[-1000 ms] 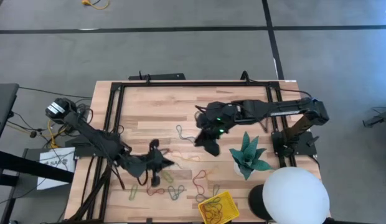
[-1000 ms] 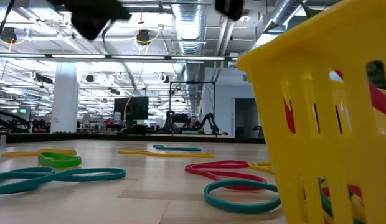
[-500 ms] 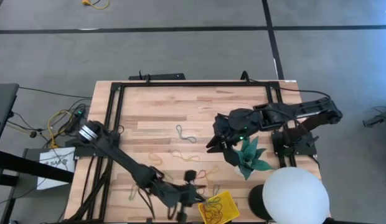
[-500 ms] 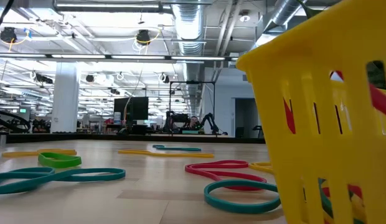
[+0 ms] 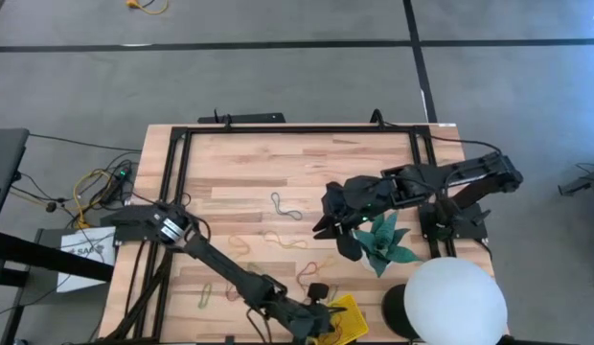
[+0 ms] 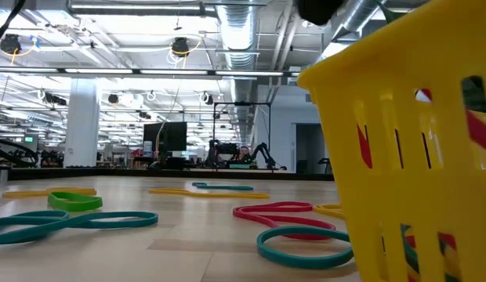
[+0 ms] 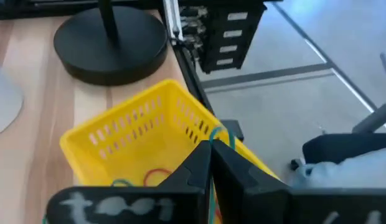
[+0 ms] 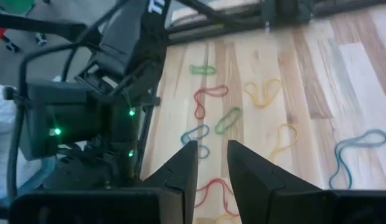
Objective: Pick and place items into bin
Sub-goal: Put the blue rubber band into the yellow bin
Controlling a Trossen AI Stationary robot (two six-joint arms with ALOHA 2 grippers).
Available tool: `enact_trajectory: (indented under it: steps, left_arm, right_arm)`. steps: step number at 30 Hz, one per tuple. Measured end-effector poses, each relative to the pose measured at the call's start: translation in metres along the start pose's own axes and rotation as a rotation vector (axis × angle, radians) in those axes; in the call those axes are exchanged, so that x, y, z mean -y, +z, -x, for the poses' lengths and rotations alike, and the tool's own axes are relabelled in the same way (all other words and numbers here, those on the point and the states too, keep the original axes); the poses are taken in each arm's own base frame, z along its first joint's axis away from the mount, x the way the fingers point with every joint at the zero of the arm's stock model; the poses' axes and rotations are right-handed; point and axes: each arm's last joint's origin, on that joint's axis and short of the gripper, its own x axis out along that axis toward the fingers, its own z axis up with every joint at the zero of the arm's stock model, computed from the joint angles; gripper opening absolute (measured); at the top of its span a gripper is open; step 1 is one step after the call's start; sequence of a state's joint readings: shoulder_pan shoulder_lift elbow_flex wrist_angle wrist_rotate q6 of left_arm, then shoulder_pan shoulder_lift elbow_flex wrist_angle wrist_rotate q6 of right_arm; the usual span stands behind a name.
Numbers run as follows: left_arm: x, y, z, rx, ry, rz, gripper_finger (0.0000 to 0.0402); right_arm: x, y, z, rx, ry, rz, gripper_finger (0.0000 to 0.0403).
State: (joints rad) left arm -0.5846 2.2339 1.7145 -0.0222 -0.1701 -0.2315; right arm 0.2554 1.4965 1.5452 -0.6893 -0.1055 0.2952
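Note:
The yellow bin [image 5: 337, 321] sits near the table's near edge, with red and green loops inside [image 7: 157, 177]. My left gripper [image 5: 319, 314] hangs over it, shut on a green loop [image 7: 218, 133]. More loops lie scattered on the wood: green [image 8: 202, 70], red [image 8: 208, 96], yellow [image 8: 263, 92] and blue [image 8: 355, 152]. My right gripper [image 5: 328, 228] hovers open above mid-table, beside the potted plant, and touches nothing. In the low view the bin [image 6: 408, 141] fills the right side. My left gripper pinches the green loop between its two fingertips. A short bend of the loop [image 7: 220, 134] sticks out past the tips. The fingers slant down over the bin's rim [image 7: 180, 93], and the loop is lifted clear of the table. The fingers hide the rest of it.
A big white sphere [image 5: 455, 305] stands at the near right corner on a black round base [image 7: 112, 40]. A black frame [image 5: 278, 129] runs along the table's edges. Bare wood lies between the loops toward the far edge.
My left gripper has swung from the left-middle of the table toward the near edge and the right, ending over the yellow bin. My right gripper has moved from mid-table toward the right and near side, to beside the potted plant.

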Motion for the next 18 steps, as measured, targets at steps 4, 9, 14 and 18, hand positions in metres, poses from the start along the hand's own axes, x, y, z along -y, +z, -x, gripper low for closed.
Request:
enact_trajectory:
  steps: [4,9,14,18]
  left_arm:
    - [-0.009,-0.003,-0.003,-0.028,0.041,0.003,0.0001]
    - [-0.019,-0.004,-0.004,-0.062,0.05,-0.023,0.0025]
    - [-0.025,-0.012,-0.004,-0.163,0.014,-0.025,0.0068]
    - [-0.025,-0.012,-0.004,-0.162,0.024,-0.044,0.0096]
  right_arm:
    - [0.0,-0.001,-0.001,-0.009,-0.002,-0.004,0.0082]
    - [0.001,-0.001,-0.001,-0.013,-0.004,-0.004,0.0082]
    - [0.001,-0.002,-0.001,-0.016,-0.005,-0.005,0.0082]
    - [0.001,-0.002,-0.001,-0.016,-0.005,-0.005,0.0082]
